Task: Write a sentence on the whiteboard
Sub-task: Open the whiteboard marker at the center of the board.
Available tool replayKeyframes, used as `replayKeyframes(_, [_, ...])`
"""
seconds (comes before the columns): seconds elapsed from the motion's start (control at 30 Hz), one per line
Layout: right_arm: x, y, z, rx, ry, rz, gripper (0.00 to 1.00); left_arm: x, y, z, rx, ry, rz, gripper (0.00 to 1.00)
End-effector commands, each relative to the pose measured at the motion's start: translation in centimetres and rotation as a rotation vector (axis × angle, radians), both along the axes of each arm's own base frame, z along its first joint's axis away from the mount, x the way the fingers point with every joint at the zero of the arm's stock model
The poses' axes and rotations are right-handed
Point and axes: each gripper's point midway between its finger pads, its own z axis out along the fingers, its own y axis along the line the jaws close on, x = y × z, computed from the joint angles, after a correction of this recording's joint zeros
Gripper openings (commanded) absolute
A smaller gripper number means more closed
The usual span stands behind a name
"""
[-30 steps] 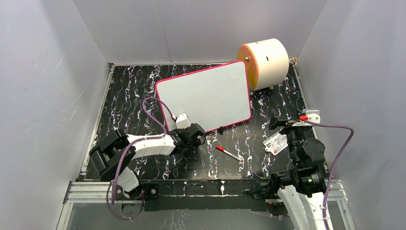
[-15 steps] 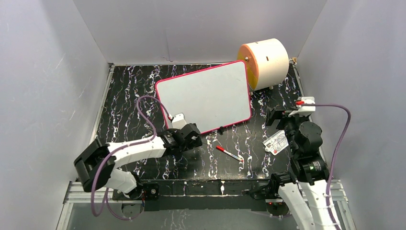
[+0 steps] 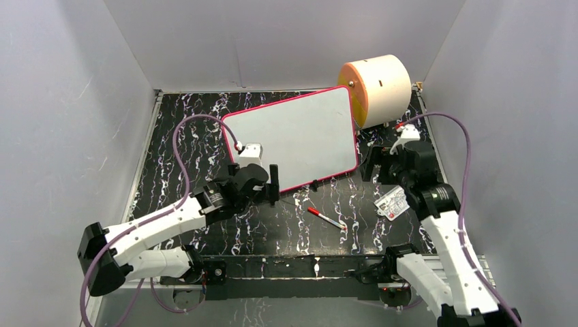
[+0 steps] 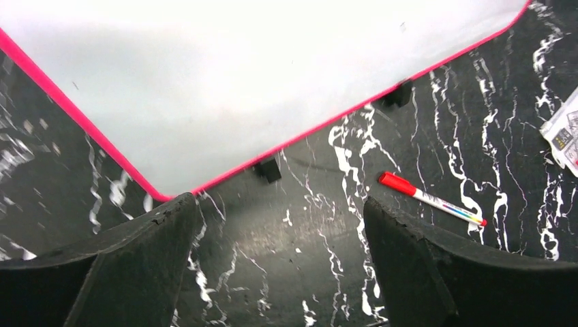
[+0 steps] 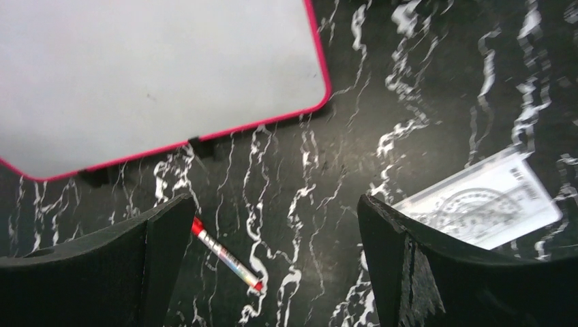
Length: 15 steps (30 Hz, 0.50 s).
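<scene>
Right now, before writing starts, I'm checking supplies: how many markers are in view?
1. The red-capped marker lies on the table, just in front of the whiteboard and left of the paper card. Others may be hidden from view.

The whiteboard (image 3: 293, 136) is showing a smooth, slightly glossy face. Around it, the marble-patterned table (image 3: 177, 129) is looking polished and the card (image 3: 392, 202) papery.
</scene>
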Motion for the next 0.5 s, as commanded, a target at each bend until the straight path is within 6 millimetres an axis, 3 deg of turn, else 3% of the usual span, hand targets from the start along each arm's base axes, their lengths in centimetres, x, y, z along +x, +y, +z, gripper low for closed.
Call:
replayKeyframes(0.0, [-1.4,2.3,-1.7,0.082,0.167,0.085,0.99,2.2,0.7,5.9,0.100,-0.235,-0.099,0.90])
replayKeyframes(0.23, [-2.4,4.2,-5.9,0.141,0.369,0.140,0.99,4.0,0.2,11.1,0.150,-0.435,-0.178,0.90])
replayKeyframes(0.33, [-3.2,5.1,-8.1,0.140,0.458,0.158,0.99,4.7,0.8,11.9,0.137,-0.448,-0.175,0.90])
replayKeyframes(0.47, [-4.3,6.8,-10.8,0.096,0.526,0.175,0.99,5.6,2.3,12.4,-0.018,-0.426,-0.155,0.91])
